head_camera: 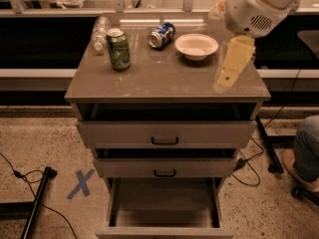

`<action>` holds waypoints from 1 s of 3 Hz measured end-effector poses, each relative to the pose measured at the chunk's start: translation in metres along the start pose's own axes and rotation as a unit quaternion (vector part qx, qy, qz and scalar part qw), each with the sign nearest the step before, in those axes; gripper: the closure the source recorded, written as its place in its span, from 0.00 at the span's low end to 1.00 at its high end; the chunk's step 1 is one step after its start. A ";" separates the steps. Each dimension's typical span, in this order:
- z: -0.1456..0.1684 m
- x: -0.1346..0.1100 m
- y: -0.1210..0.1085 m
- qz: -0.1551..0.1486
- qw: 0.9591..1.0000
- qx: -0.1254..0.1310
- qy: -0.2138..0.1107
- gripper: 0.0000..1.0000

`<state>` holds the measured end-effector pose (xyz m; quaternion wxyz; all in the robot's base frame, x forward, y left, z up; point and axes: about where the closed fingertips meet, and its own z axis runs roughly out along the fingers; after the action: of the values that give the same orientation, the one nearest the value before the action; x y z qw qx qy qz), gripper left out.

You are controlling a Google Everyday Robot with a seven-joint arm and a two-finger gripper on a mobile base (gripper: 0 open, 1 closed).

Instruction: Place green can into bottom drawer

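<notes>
Hardly got started: saw green can (pixel 118 49) upright at back left of surface (pixel 164 76), well apart from gripper (pixel 231 66) hanging empty over the right side, jaws fully open, found bottom drawer (pixel 164 203) pulled open, left grasping and placing undone.

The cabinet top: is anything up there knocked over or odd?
Yes: the blue can lies on its side beside the bowl, while the green can stands upright. The gripper hangs over the cabinet top near its right edge.
</notes>
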<state>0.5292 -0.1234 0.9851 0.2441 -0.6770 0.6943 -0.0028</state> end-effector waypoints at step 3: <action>0.078 -0.076 -0.124 0.050 0.960 0.090 -0.259 0.00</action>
<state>0.6701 -0.0368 0.9833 0.4751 -0.5940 0.6375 0.1221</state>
